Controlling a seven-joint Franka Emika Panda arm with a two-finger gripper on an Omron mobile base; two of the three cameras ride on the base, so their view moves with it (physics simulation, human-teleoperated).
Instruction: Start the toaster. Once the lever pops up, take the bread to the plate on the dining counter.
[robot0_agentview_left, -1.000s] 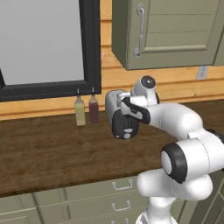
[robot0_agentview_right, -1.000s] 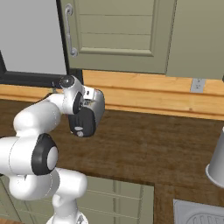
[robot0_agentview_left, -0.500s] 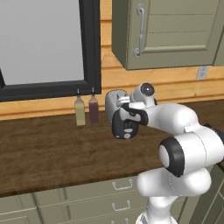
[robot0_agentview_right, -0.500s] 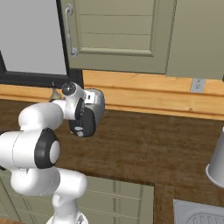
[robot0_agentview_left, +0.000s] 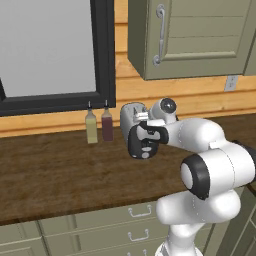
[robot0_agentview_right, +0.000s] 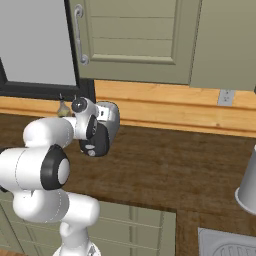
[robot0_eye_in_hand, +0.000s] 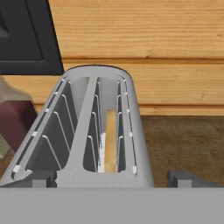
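The silver two-slot toaster (robot0_agentview_left: 131, 116) stands at the back of the dark wood counter (robot0_agentview_left: 60, 175). Its black end face (robot0_agentview_right: 99, 140) with a small white knob (robot0_agentview_right: 90, 148) points toward me. My gripper (robot0_agentview_left: 146, 131) hangs open over that front end, the left finger over the toaster's left front part and the right one off its right side in the hand view. The bread (robot0_eye_in_hand: 110, 141), a pale slice, sits deep in the right slot. The lever shows below my hand. The plate and the dining counter are out of view.
Two slim bottles (robot0_agentview_left: 91, 127) (robot0_agentview_left: 107, 125) stand just left of the toaster, under a black-framed window (robot0_agentview_left: 50, 50). A green wall cabinet (robot0_agentview_left: 200, 35) hangs above. To the right are a grey cup-like vessel (robot0_agentview_right: 248, 184) and a sink corner (robot0_agentview_right: 230, 245).
My hand has sunk a little toward the toaster's front end. The toaster and the bottles have stayed put, and the gripper has stayed open.
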